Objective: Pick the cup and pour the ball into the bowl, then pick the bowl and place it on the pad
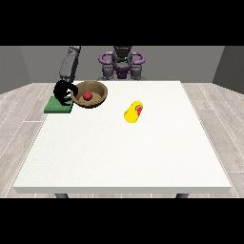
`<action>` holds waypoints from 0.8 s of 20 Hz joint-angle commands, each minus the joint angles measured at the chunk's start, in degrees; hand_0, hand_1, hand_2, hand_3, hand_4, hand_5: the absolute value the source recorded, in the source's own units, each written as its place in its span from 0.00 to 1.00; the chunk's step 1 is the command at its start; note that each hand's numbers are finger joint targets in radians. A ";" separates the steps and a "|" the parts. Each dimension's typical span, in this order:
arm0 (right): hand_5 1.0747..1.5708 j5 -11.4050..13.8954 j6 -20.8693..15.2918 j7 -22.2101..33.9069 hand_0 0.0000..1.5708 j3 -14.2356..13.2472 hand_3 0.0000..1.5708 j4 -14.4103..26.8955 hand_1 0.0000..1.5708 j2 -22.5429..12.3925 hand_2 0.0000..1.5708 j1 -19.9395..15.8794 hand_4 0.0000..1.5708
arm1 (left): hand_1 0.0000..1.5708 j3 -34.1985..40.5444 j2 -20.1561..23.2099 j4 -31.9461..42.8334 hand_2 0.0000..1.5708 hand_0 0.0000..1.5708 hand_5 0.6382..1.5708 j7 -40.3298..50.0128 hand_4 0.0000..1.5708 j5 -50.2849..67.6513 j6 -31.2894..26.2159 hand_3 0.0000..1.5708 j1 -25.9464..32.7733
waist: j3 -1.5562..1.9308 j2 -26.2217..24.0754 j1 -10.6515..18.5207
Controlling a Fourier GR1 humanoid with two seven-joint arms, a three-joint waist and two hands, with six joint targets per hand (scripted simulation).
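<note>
Front view: the robot (122, 64) stands behind the white table (124, 147), small at the top of the view. One arm (69, 64) reaches down at the view's left, ending in a black hand (62, 91) at the left rim of the bowl (97, 99). The fingers look curled at that rim, though whether they actually clamp it cannot be told. The hand hangs over the green pad (56, 107), which lies at the table's far left edge.

The bowl is wooden brown and sits upright, just beside the pad on its right, its left edge touching or slightly overlapping the pad's corner; which of the two is unclear. A red ball (87, 96) rests inside the bowl, near its middle.

The yellow cup (133, 112) lies on its side on the table, well apart from the bowl, toward the table's middle and to the right. Its mouth points up and to the right, and a red spot (139, 110) shows on the cup's side.

No second hand shows at the view's right.
</note>
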 commanded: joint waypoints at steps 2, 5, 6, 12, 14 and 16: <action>0.98 1.61 0.14 7.11 1.00 2.15 0.66 -2.65 1.00 -3.27 1.00 -2.23 0.74 | 0.00 2.19 4.22 5.09 0.00 0.00 1.00 -1.58 0.00 0.06 -1.31 0.00 1.85 | 0.11 -0.94 -5.14; 1.00 2.30 6.01 6.17 1.00 1.33 0.70 -0.25 1.00 -10.99 1.00 0.62 0.74 | 0.00 2.32 3.88 2.83 0.00 0.00 1.00 -0.04 0.00 2.41 -2.57 0.00 2.72 | 0.16 -1.09 -3.09; 1.00 1.81 6.76 5.85 1.00 0.82 0.78 -0.56 1.00 -11.61 1.00 -0.25 0.74 | 0.00 1.99 3.06 2.16 0.00 0.00 1.00 -2.59 0.00 1.03 -0.84 0.00 2.75 | 0.17 0.65 -4.17; 0.99 2.53 9.23 3.46 1.00 1.27 0.75 0.31 1.00 -11.70 1.00 0.73 0.74 | 0.00 1.45 3.67 1.10 0.00 0.00 1.00 -3.54 0.00 2.66 -2.17 0.00 3.39 | 0.17 1.99 -3.58; 0.99 2.52 9.71 2.50 1.00 0.78 0.69 -0.11 1.00 -13.31 1.00 0.15 0.73 | 0.00 2.02 7.36 2.40 0.00 0.00 1.00 -0.83 0.00 3.03 -0.38 0.00 0.40 | 0.18 2.72 -5.40; 0.99 3.18 11.41 -1.94 1.00 -0.68 0.62 3.97 1.00 -17.28 1.00 2.10 0.73 | 0.00 -1.12 3.43 -4.42 0.00 0.00 1.00 0.31 0.00 2.77 1.71 0.00 1.44 | 0.25 2.93 -1.97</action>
